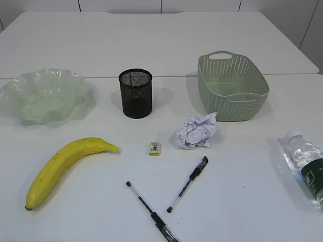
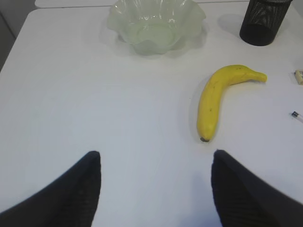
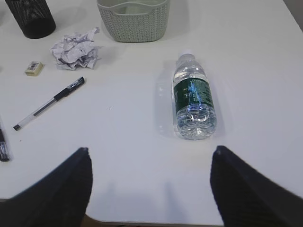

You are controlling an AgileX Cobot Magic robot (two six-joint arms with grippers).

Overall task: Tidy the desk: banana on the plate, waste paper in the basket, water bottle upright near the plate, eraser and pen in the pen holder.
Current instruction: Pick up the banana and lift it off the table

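Using the black mesh pen holder (image 1: 135, 93) as the anchor: the ruffled glass plate (image 1: 43, 96) sits off to its left, the green basket (image 1: 233, 88) to its right. In front of it lie the banana (image 1: 65, 164), yellow eraser (image 1: 155, 148), crumpled paper (image 1: 197, 131) and two pens (image 1: 187, 184) (image 1: 151, 212). The water bottle (image 3: 193, 101) lies on its side far right. Left gripper (image 2: 156, 163) and right gripper (image 3: 149, 158) both hang with fingers spread, holding nothing.

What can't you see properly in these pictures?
- Water bottle: exterior view, its bottom end is cut off by the right edge; the right wrist view shows it whole, lying down.
- Second pen: exterior view, its tip runs off the bottom edge.
- Eraser: its label is too small to read.
- Pen holder: the dark mesh hides its inside.
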